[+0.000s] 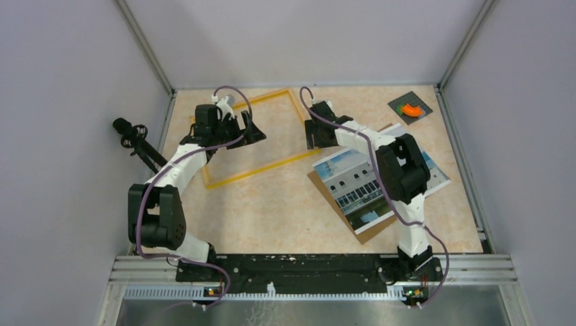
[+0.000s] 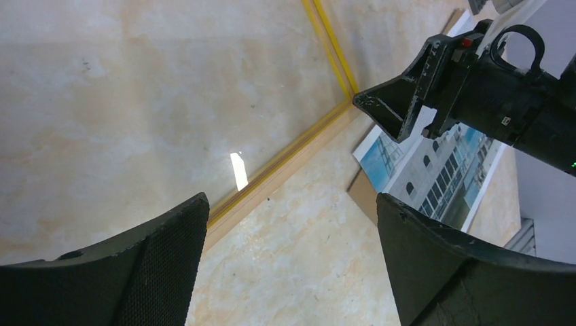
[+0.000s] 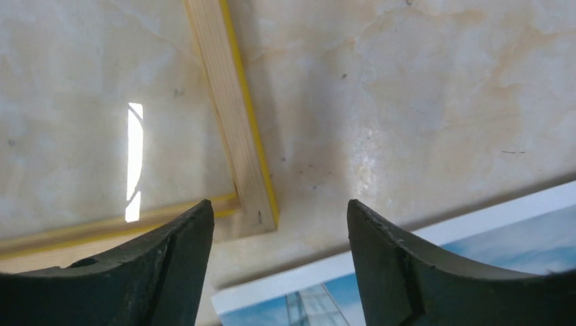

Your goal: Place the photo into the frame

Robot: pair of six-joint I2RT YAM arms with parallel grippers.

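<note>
Yellow frame [image 3: 233,122] lies empty toward the counter's far edge; my left and right jaws hang released. I'd pinch the photo [image 1: 353,183] by its border, keeping it flat.

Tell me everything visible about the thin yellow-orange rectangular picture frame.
The thin yellow-orange rectangular picture frame lies flat on the beige marbled table, angled, left of centre. Its rails look like pale wood with a yellow face. A glare patch inside suggests a clear pane; the tabletop shows through, and no print is in it. Its near right corner sits close to the white-bordered building photo without touching. The left gripper and right gripper hover open above it, holding nothing.
</note>
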